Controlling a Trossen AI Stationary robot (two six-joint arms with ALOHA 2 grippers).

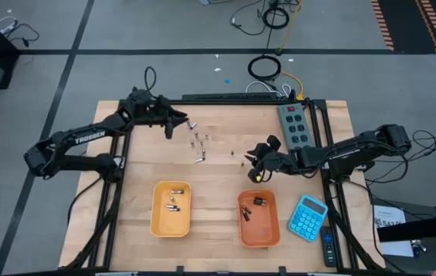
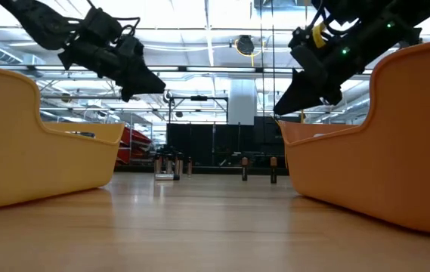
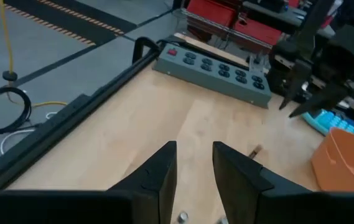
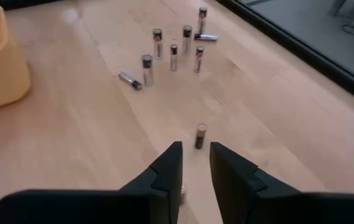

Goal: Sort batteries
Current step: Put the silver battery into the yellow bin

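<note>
Several small batteries [image 1: 198, 142] stand or lie in a cluster on the wooden table [image 1: 218, 184]; the right wrist view shows the cluster [image 4: 175, 48] and one dark battery [image 4: 200, 135] standing alone just ahead of my fingertips. My right gripper [image 4: 195, 167] hovers above the table right of the cluster, narrowly open and empty. My left gripper [image 1: 173, 123] hovers at the cluster's far left, its fingers [image 3: 193, 167] also narrowly open and empty. The yellow tray [image 1: 156, 222] holds silvery batteries, and the orange tray [image 1: 273, 230] holds dark ones.
A grey power strip [image 1: 294, 124] lies at the far right of the table and a blue calculator [image 1: 308, 217] sits right of the orange tray. A black frame [image 1: 114, 207] borders the table. Bare wood lies between the cluster and the trays.
</note>
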